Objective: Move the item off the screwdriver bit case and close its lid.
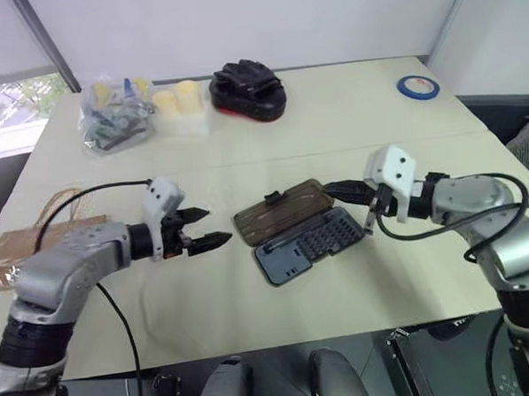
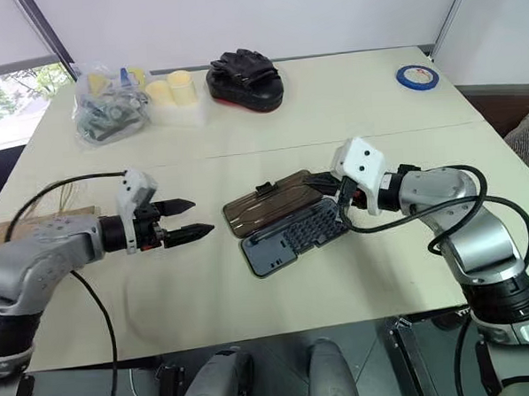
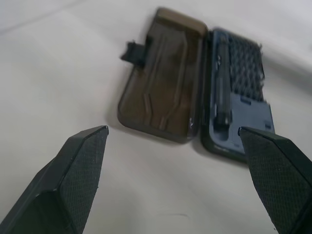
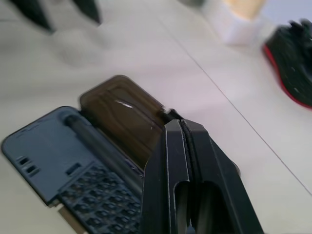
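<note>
You're looking down on a pale table (image 1: 350, 131). Near its centre the screwdriver bit case (image 1: 313, 244) lies open, dark grey, w/ rows of small bits showing. Its lid (image 1: 279, 213), smoky brown & translucent, is folded flat on the table on the far-left side of the case, latch tab pointing away.

Left gripper (image 1: 206, 229) hovers just left of the lid, pointing right toward it, jaws wide apart, nothing between them. Right gripper (image 4: 183, 127) is at the case's far-right corner, by the lid's right end; jaws together or nearly so, w/ no object seen between them. You can't tell if the tips touch the lid.

The item, a flat brown paper bag (image 1: 19, 251) w/ thin loop handles, lies at the table's left edge behind the left arm, well apart from the case.

Far side: clear plastic bag of small parts (image 1: 114, 117), yellow cups (image 1: 178, 100), black pad w/ red edge (image 1: 247, 91). Far right: blue tape roll (image 1: 417, 87).
</note>
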